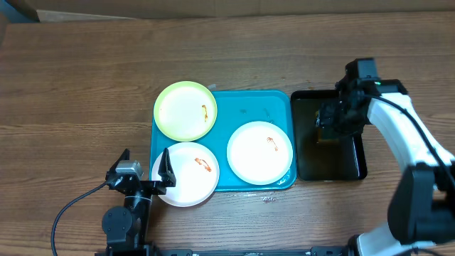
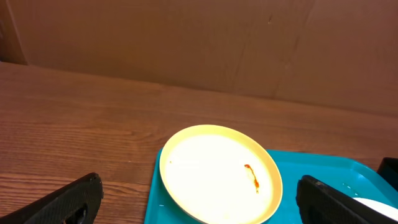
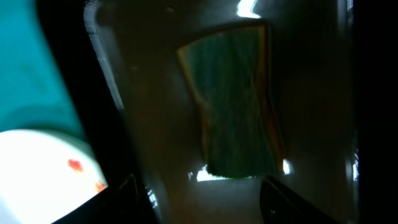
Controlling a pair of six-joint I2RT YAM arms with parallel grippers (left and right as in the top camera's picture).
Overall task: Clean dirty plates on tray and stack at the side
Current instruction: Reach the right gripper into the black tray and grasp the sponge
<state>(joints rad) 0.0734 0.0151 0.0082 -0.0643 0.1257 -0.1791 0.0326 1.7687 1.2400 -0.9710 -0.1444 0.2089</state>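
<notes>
Three plates lie on the turquoise tray [image 1: 249,107]. A lime green plate [image 1: 185,110] sits at its back left, a white plate [image 1: 259,152] at its right, and another white plate [image 1: 186,173] overhangs its front left corner. Each bears a small orange-red smear. My left gripper [image 1: 142,171] is open at that front white plate's left edge; in its wrist view the gripper [image 2: 199,199] faces the green plate [image 2: 217,171] with nothing held. My right gripper [image 1: 330,121] hovers over the black tray [image 1: 352,163], open [image 3: 199,199], just short of the green sponge [image 3: 239,118].
The black tray stands just right of the turquoise tray [image 3: 25,62], and the right white plate [image 3: 37,168] is close to its wall. Small crumbs [image 1: 268,198] lie on the wooden table before the tray. A black cable [image 1: 71,213] loops at the front left.
</notes>
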